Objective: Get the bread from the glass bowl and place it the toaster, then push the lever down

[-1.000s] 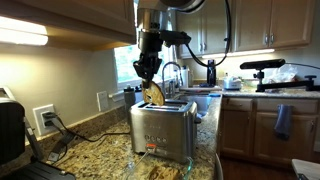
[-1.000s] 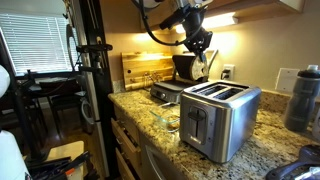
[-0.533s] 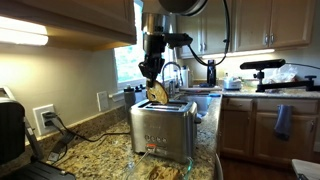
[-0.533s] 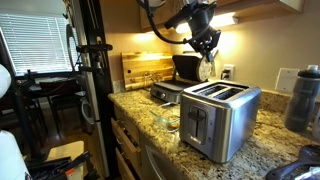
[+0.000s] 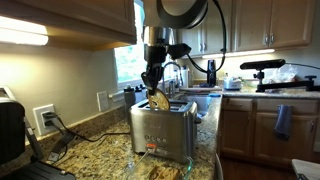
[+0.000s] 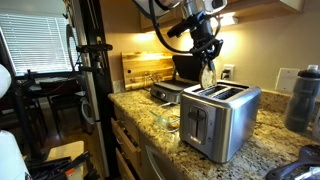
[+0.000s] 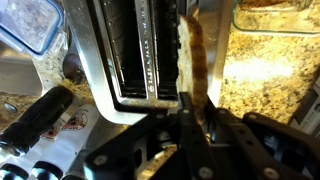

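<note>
The steel toaster (image 5: 163,130) (image 6: 222,112) stands on the granite counter, its dark slots (image 7: 140,50) open below me. My gripper (image 5: 153,80) (image 6: 207,52) (image 7: 190,118) is shut on a slice of bread (image 5: 160,99) (image 6: 208,75) (image 7: 192,58). The slice hangs on edge just above the toaster's top, beside a slot in the wrist view. The glass bowl (image 6: 166,120) (image 5: 157,170) sits on the counter in front of the toaster's face.
A black appliance (image 6: 185,68) and a wooden board (image 6: 140,68) stand behind the toaster by the wall. A sink faucet (image 5: 175,72) is beyond it. A dark bottle (image 6: 305,95) stands at the counter's end. A clear container (image 7: 30,28) lies beside the toaster.
The gripper has carried the bread sideways and down, from higher above the toaster to just over its top. The slice now hangs more upright.
</note>
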Controlling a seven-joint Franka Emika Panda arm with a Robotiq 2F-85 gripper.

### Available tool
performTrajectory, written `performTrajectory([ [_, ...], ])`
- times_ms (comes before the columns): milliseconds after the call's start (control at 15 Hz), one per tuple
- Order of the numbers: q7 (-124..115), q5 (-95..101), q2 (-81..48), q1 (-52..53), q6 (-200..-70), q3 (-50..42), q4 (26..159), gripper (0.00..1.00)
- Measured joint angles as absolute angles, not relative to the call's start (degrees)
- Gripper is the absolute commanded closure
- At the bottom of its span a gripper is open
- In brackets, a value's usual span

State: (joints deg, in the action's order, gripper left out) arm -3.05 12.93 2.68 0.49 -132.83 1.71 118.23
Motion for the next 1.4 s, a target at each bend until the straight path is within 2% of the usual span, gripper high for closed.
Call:
performTrajectory([
  [400,-0.11,14.60,2.30,0.45,-136.40,1.01,120.28,0.94],
  [467,0.01,15.10,2.30,0.40,-136.63,0.76,120.54,0.75],
  [533,0.11,15.51,2.30,0.27,-136.73,0.51,120.80,0.61],
  [1067,0.41,15.61,2.30,-0.80,-136.59,-0.52,122.55,0.10],
  [1200,0.41,15.25,2.30,-0.79,-136.02,-0.52,122.81,0.01],
  [1400,0.97,13.55,2.40,-0.76,-131.98,-0.41,122.71,0.00],
])
